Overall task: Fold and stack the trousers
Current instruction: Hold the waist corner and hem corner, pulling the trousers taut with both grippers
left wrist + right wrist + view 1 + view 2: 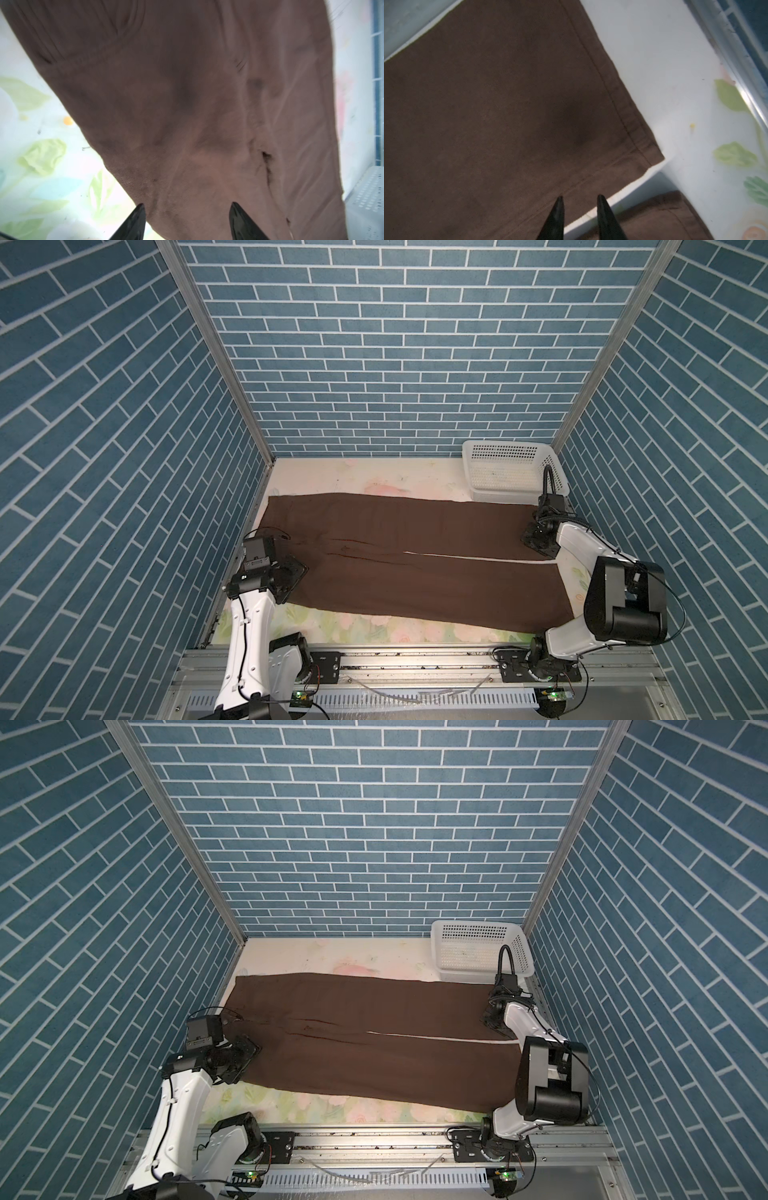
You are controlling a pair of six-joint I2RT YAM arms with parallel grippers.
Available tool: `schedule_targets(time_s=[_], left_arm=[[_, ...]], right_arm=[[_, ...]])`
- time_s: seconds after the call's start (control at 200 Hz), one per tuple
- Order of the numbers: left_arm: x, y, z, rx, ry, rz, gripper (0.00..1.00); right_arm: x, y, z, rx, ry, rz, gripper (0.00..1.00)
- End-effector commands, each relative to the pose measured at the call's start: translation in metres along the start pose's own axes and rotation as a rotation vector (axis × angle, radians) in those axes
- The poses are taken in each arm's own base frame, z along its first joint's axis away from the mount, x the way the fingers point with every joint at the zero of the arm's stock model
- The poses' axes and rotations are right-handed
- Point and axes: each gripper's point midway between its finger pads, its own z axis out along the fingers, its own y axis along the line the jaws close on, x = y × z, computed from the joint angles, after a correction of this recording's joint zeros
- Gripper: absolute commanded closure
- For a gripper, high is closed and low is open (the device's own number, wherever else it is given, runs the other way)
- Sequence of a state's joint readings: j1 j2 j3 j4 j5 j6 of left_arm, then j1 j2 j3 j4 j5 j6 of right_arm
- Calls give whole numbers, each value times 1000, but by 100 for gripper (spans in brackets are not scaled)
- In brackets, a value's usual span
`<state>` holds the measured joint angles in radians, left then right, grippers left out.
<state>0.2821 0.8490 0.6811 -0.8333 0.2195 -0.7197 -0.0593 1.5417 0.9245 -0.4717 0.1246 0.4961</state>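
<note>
The dark brown trousers (415,531) (374,1011) lie flat across the table in both top views, waist at the left and both legs running right with a thin gap between them. My left gripper (297,572) (249,1048) hovers at the waist's front left end. In the left wrist view it (187,205) is open, its fingertips wide apart above the fabric (187,104) and holding nothing. My right gripper (536,539) (494,1017) is over the far leg's hem. In the right wrist view it (580,197) is narrowly open over that leg's (488,104) inner edge, nothing between the tips.
A white perforated basket (511,466) (478,946) (369,197) stands at the back right corner, just behind the right arm. The table (374,477) has a pale floral cover. Blue brick-pattern walls close in on three sides. A metal rail runs along the front.
</note>
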Motion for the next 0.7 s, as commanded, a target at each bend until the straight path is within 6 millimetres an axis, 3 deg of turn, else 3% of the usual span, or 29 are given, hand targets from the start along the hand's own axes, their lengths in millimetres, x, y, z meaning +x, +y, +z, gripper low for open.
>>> schedule_targets(time_s=[0.0, 0.21, 0.26, 0.455, 0.605, 0.695], left_arm=[[-7, 5, -13, -55, -28, 20, 28], [-17, 16, -8, -75, -48, -4, 9], [-22, 18, -6, -66, -52, -27, 1], [-42, 16, 1, 4, -63, -82, 1], [-52, 11, 10, 42, -60, -109, 1], [-60, 7, 14, 70, -61, -137, 1]], right_arm=[[-19, 14, -6, -46, -48, -1, 71], [0, -9, -35, -4, -81, 13, 70], [9, -18, -43, 12, -85, 11, 69], [62, -60, -59, 92, 14, 120, 50], [94, -91, -52, 55, 140, 398, 28], [108, -111, -49, 85, 167, 499, 25]])
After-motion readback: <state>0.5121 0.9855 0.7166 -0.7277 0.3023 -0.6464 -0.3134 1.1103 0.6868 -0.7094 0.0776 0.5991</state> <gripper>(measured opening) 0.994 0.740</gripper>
